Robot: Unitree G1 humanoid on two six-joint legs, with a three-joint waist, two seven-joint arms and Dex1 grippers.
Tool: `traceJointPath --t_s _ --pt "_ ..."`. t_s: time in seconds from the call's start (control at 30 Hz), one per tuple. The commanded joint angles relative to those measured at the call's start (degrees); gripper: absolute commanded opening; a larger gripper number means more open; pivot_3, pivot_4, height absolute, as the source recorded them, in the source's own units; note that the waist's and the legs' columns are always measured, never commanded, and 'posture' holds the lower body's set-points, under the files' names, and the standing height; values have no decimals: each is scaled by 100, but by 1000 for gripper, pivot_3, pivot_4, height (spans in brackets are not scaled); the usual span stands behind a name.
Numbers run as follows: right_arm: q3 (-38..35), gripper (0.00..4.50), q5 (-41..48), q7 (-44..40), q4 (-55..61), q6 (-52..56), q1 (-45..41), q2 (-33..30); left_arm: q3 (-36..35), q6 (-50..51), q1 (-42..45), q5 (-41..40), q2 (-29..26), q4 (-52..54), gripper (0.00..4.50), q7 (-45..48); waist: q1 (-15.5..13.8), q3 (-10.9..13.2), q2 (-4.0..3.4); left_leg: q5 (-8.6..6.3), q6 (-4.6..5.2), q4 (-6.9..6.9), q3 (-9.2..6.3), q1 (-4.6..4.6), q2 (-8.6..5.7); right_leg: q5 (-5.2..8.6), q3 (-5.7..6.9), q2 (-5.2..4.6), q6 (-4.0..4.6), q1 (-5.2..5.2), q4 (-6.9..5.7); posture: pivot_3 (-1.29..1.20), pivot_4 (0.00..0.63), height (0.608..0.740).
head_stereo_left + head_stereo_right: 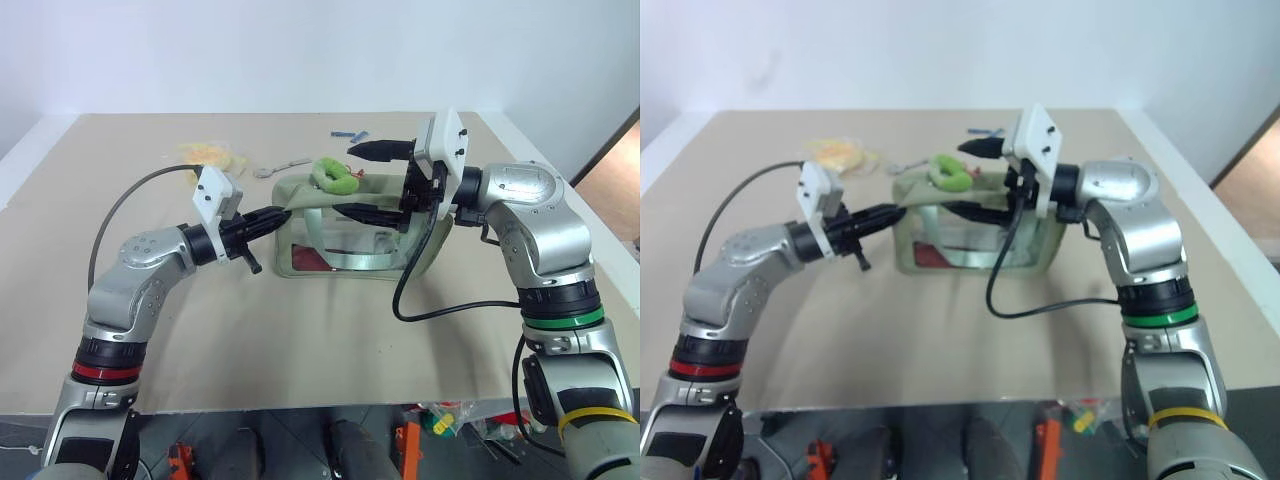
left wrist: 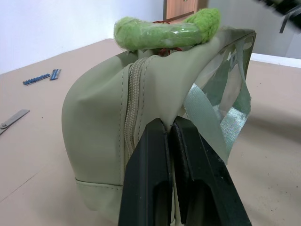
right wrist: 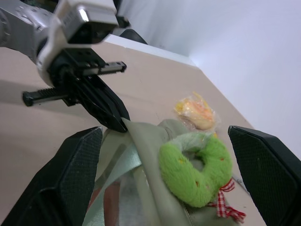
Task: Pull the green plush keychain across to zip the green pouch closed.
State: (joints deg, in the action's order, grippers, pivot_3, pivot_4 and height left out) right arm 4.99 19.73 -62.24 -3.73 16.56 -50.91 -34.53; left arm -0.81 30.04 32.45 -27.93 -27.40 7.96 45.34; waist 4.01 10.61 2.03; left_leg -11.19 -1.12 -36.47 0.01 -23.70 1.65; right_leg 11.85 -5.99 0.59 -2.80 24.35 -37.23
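Note:
The green pouch stands in the middle of the table, boxy, with clear side windows and webbing straps. The green plush keychain lies curled on its top, toward the pouch's left half, with a red-checked bit at its attachment. My left gripper points level at the pouch's left end and is shut on a fold of its fabric beside the zipper. My right gripper reaches in from the right over the pouch's top. It is open wide, with one finger above and one below the keychain, touching neither it nor the pouch.
A yellow crinkly packet lies behind the pouch at the left, a grey metal strip beside it, and blue bits farther back. A black cable droops from my right wrist back to the forearm.

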Motion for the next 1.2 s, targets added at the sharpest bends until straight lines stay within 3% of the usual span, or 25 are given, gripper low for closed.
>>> traceJointPath --t_s 0.03,0.17,0.27,0.33,0.4,0.43,0.5,0.8,1.2 --pt "-30 4436 -71 -26 -366 -187 -347 168 1 19 32 -29 25 244 0 -65 4 0 0 0 0 1 0 0 0 0 0 0 0 1 0 0 150 740" --pt "-3 3331 -194 -129 -742 -301 -391 260 14 10 8 -5 21 268 0 -113 6 0 0 0 0 1 -9 0 3 1 10 3 3 1 -1 0 150 740" --pt "65 2311 -310 -248 -889 -466 -365 284 19 11 -8 -10 21 285 0 -154 8 0 0 0 0 1 -11 -2 2 0 11 2 3 1 -1 0 150 740" --pt "94 1397 -340 -273 -959 -498 -367 315 19 7 -26 -3 18 288 0 -171 9 0 0 0 0 1 -10 -2 2 0 11 2 3 1 -1 0 150 740" --pt "123 953 -393 -299 -1044 -553 -382 339 21 5 -31 2 16 287 0 -187 9 0 0 0 0 1 -14 -3 2 1 14 2 3 1 -1 0 150 740" --pt "127 406 -414 -306 -1078 -577 -390 350 22 6 -30 1 15 287 0 -193 9 0 0 0 0 1 -14 -3 2 1 14 2 3 1 -1 0 150 740" --pt "115 63 -443 -311 -1132 -619 -409 376 25 -1 -22 6 21 274 0 -208 9 0 0 0 0 1 -14 -3 2 0 14 2 3 1 -1 0 150 740" --pt "-315 63 -385 -25 -1064 -1054 -615 313 34 101 14 -1 154 273 0 -434 3 0 0 0 0 0 -16 -6 1 0 16 1 3 1 -1 0 150 740" --pt "-999 63 -512 227 -862 -1395 -310 -921 60 643 53 -126 461 644 0 -1050 -121 0 -1 0 0 -2 -20 -9 -2 2 21 -1 5 0 2 0 150 740"
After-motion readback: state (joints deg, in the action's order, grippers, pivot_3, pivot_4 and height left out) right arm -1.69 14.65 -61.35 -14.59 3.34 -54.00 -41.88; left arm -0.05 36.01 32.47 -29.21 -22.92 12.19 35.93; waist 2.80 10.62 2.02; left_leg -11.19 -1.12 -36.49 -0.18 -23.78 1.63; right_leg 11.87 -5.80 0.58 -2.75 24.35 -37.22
